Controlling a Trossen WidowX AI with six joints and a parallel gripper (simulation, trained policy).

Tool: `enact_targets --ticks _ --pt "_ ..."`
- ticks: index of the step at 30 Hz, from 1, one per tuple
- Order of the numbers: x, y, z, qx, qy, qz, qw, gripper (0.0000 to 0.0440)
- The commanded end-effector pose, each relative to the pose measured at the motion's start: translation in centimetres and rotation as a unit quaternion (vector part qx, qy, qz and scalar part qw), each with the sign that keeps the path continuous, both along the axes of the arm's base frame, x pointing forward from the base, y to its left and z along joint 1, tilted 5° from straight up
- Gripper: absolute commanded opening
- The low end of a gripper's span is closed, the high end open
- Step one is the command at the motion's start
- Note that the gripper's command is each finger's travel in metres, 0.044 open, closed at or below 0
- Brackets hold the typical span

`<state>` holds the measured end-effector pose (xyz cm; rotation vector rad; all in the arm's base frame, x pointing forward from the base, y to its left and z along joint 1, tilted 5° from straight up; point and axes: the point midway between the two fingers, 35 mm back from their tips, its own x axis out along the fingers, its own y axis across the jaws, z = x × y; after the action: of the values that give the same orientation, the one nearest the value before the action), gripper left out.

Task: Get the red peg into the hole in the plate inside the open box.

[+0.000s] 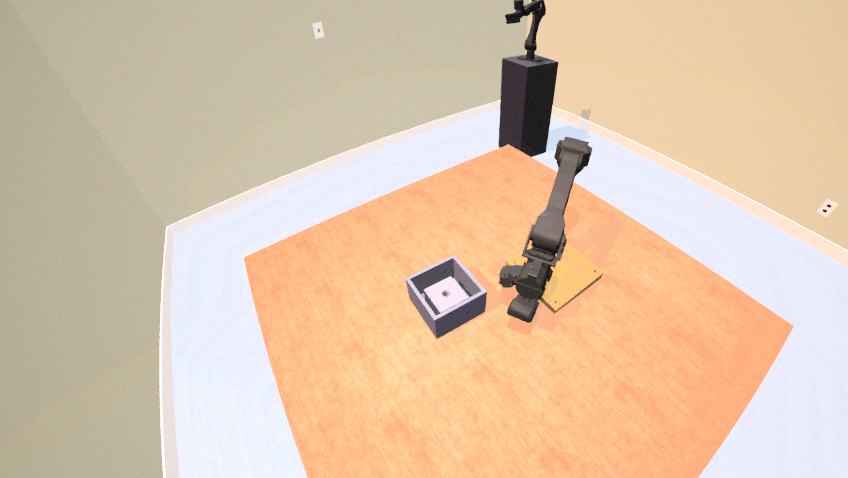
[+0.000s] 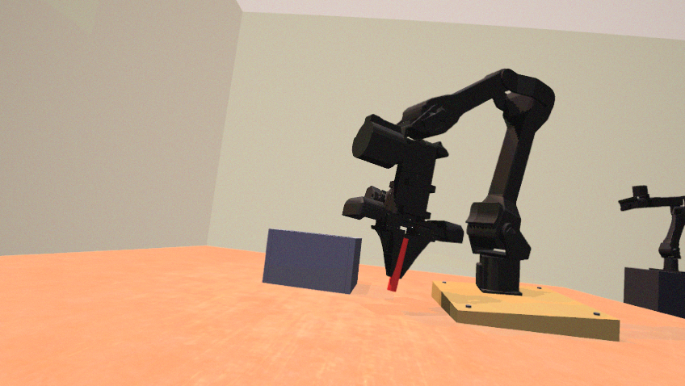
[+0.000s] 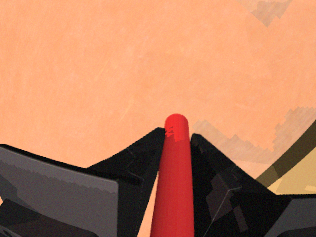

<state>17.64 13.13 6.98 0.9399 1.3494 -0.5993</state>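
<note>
My gripper (image 2: 395, 276) (image 3: 178, 133) is shut on the red peg (image 2: 401, 259) (image 3: 174, 189), with one finger on each side of it. The peg leans in the exterior view, its lower end a little to the left and sticking out below the fingertips, seemingly just above the table. The arm hides the peg in the top view. The open blue-grey box (image 1: 462, 315) (image 2: 311, 261) stands on the table beside the gripper, to its left in the top and exterior views. The pale plate (image 1: 457, 289) with its round, empty-looking hole lies at the box's bottom; the exterior view does not show the inside.
The arm's yellow base board (image 1: 573, 279) (image 2: 537, 320) (image 3: 295, 181) lies close to the gripper on the right. The box walls rise around the plate. A second arm on a dark pedestal (image 1: 525, 106) stands beyond the orange table (image 1: 380, 403) (image 2: 191, 335).
</note>
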Motion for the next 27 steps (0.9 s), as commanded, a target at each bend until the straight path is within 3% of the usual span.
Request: enact_targets --ticks 1,13,27 --pt "1.0 -0.4 2.0 -0.005 -0.030 0.012 0.999 0.0000" --pt "4.5 -3.0 6.9 -0.035 -0.088 0.016 0.995 0.0000" --pt "8.7 -7.5 8.1 -0.069 -0.113 -0.021 0.991 0.0000"
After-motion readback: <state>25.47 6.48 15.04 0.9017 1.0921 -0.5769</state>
